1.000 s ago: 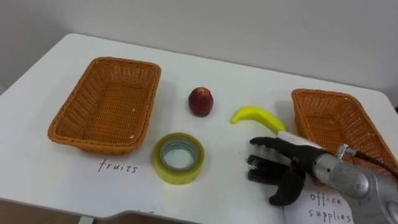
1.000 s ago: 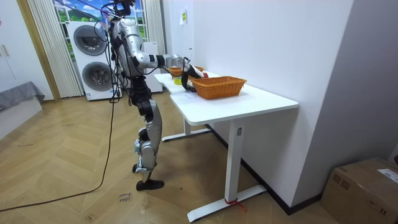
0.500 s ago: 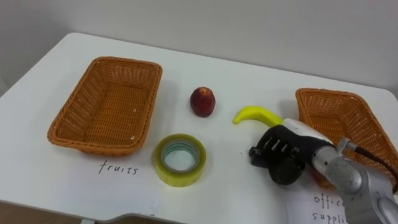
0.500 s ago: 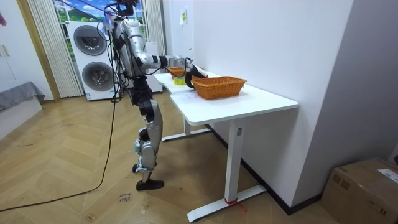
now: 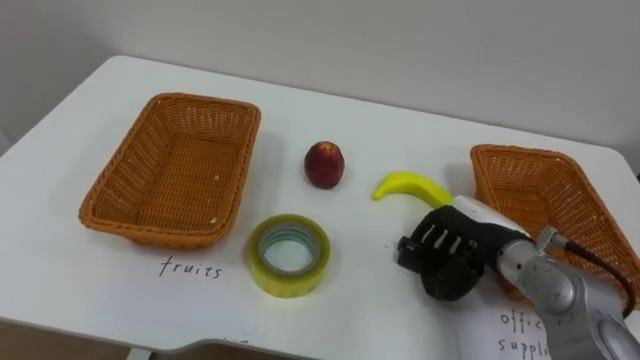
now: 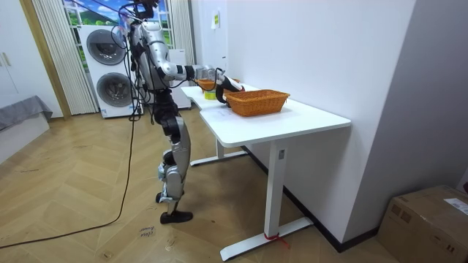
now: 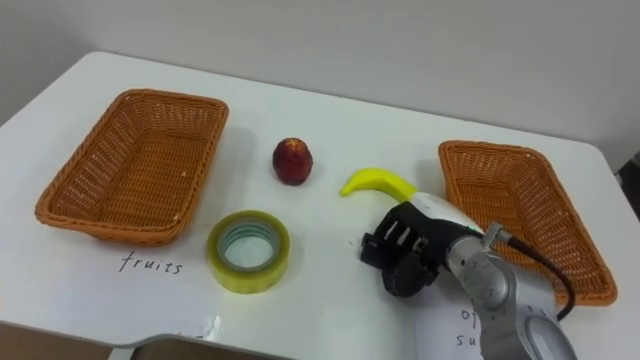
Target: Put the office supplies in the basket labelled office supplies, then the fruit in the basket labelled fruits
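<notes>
In the left eye view, the right hand [image 5: 450, 255] has changed since a second ago. Then its fingers were spread flat over the surface [image 5: 380, 130]; now they are curled into a loose fist around a black object. The hand sits at the near right, and the right end of the banana [image 5: 405, 185] runs up against or behind its back. The banana lies where it did, so the grasp has probably missed or not yet begun.

Nothing is sorted yet. The left basket [image 5: 170, 165] is empty, and so is the right basket [image 5: 545, 195]. The red fruit [image 5: 324, 163] stands between the baskets, left of the banana. The tape roll [image 5: 288, 254] lies nearer, just right of the left basket.

In the room view, the robot stands as before at the end of the surface away from the camera, in front of the washing machines [image 6: 106, 66], one arm reaching over the baskets.

The right eye view shows the same fist beside the banana, and both baskets bare.
</notes>
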`<state>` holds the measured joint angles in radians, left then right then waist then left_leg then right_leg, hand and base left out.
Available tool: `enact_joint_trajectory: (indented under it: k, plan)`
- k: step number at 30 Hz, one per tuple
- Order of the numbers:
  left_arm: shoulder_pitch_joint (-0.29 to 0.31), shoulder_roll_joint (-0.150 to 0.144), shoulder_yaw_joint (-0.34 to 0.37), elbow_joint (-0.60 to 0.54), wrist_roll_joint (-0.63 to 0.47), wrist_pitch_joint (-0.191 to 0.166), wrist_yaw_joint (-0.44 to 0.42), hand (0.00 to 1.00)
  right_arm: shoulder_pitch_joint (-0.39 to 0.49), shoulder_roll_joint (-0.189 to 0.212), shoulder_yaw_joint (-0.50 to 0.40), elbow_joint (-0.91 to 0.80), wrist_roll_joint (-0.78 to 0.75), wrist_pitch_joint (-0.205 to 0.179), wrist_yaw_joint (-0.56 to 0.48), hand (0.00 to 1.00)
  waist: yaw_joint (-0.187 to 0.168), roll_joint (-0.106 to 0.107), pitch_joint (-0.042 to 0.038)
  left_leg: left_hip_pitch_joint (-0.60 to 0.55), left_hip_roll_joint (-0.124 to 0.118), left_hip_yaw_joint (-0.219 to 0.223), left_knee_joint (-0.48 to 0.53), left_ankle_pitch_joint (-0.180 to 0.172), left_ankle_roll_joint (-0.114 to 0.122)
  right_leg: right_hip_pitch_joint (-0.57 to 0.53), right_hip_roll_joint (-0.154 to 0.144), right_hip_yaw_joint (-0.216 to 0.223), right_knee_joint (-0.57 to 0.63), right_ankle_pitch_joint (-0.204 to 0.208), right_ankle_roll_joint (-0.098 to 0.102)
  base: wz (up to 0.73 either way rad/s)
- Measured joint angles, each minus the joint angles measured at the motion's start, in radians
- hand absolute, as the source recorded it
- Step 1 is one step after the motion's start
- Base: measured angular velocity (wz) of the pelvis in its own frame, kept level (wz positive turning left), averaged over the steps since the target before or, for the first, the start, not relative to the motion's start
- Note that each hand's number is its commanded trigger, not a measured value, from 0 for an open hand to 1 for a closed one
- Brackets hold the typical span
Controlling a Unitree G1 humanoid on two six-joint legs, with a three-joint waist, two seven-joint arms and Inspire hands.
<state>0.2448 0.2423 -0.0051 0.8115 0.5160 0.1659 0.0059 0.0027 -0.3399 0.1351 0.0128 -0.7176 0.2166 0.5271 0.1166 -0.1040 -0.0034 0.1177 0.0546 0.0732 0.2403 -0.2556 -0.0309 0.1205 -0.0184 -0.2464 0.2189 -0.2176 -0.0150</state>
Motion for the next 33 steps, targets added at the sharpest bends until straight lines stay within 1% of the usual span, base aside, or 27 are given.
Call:
enact_joint_trajectory:
  k: [7, 9, 11, 15, 18, 20, 22, 24, 28, 30, 33]
  plan:
    - [-0.001, 0.003, 0.001, 0.002, -0.011, -0.011, 0.012, 0.00, 0.000, -0.001, 0.000, -0.012, -0.002, -0.009, 0.000, 1.00, -0.005, -0.002, 0.0006, -0.001, 0.000, 0.000, -0.002, 0.000, 0.000, -0.001, 0.000, 0.001, -0.001, 0.000, 0.000, 0.00]
    - [-0.001, 0.006, 0.001, 0.004, -0.008, -0.023, 0.012, 0.00, 0.006, -0.001, 0.000, -0.030, 0.001, -0.013, 0.010, 1.00, -0.004, -0.006, 0.0036, -0.002, 0.000, 0.000, -0.003, 0.000, 0.000, -0.002, 0.000, 0.005, -0.002, 0.000, 0.000, 0.00]
    - [-0.001, 0.006, 0.001, 0.012, -0.007, -0.025, 0.011, 0.00, 0.008, -0.001, 0.000, -0.033, 0.001, -0.026, 0.012, 1.00, -0.005, -0.010, 0.0057, -0.001, 0.000, 0.002, -0.003, 0.000, 0.000, -0.002, 0.000, 0.006, -0.002, 0.000, 0.000, 0.00]
    - [-0.001, 0.010, 0.001, 0.016, -0.014, -0.026, 0.011, 0.00, 0.008, -0.001, 0.000, -0.039, 0.012, -0.040, 0.017, 1.00, -0.006, -0.019, 0.0103, -0.003, 0.000, 0.004, -0.003, 0.000, 0.000, -0.002, 0.001, 0.012, 0.000, 0.000, 0.000, 0.00]
    - [-0.001, 0.009, 0.002, 0.017, -0.012, -0.045, 0.011, 0.00, 0.022, 0.000, -0.001, -0.074, 0.029, -0.046, 0.033, 1.00, -0.006, -0.016, 0.0125, -0.004, 0.001, 0.005, -0.003, 0.000, 0.000, -0.001, 0.003, 0.020, 0.001, 0.000, 0.000, 0.00]
    - [0.000, 0.009, 0.002, 0.017, -0.012, -0.046, 0.008, 0.00, 0.024, 0.001, -0.001, -0.098, 0.045, -0.052, 0.039, 1.00, -0.009, -0.010, 0.0123, -0.004, 0.001, 0.006, -0.003, 0.000, 0.000, -0.001, 0.003, 0.022, 0.001, 0.000, 0.000, 0.00]
    - [0.000, 0.009, 0.002, 0.017, -0.011, -0.046, 0.005, 0.00, 0.024, 0.001, -0.002, -0.123, 0.049, -0.056, 0.041, 1.00, -0.014, -0.003, 0.0112, -0.003, 0.001, 0.006, -0.003, 0.000, 0.000, 0.000, 0.003, 0.023, 0.002, 0.000, 0.000, 0.00]
    - [0.003, 0.006, 0.001, 0.014, -0.003, -0.048, 0.006, 0.00, 0.024, 0.001, -0.005, -0.152, 0.058, -0.064, 0.040, 1.00, -0.015, 0.006, 0.0075, 0.000, 0.000, 0.007, -0.003, 0.000, 0.000, 0.000, 0.003, 0.023, 0.004, 0.000, 0.000, 0.00]
    - [0.006, 0.001, 0.002, 0.012, 0.000, -0.052, 0.013, 0.00, 0.024, 0.001, -0.016, -0.171, 0.118, -0.077, 0.031, 1.00, -0.015, 0.011, 0.0088, 0.000, 0.000, 0.007, -0.004, 0.001, 0.001, 0.001, 0.003, 0.023, 0.004, 0.000, 0.000, 0.00]
    - [0.011, -0.003, 0.002, 0.012, 0.002, -0.058, 0.016, 0.00, 0.024, 0.001, -0.041, -0.177, 0.153, -0.091, 0.031, 1.00, -0.015, 0.011, 0.0093, 0.000, 0.000, 0.009, -0.005, 0.001, 0.001, 0.000, 0.001, 0.024, 0.004, 0.000, 0.000, 0.00]
    - [0.013, -0.003, 0.003, 0.022, 0.002, -0.064, 0.024, 0.00, 0.024, 0.001, -0.080, -0.209, 0.174, -0.098, 0.025, 1.00, -0.017, 0.010, 0.0089, -0.001, -0.001, 0.010, -0.007, 0.002, 0.002, 0.000, 0.001, 0.024, 0.002, 0.000, 0.000, 0.00]
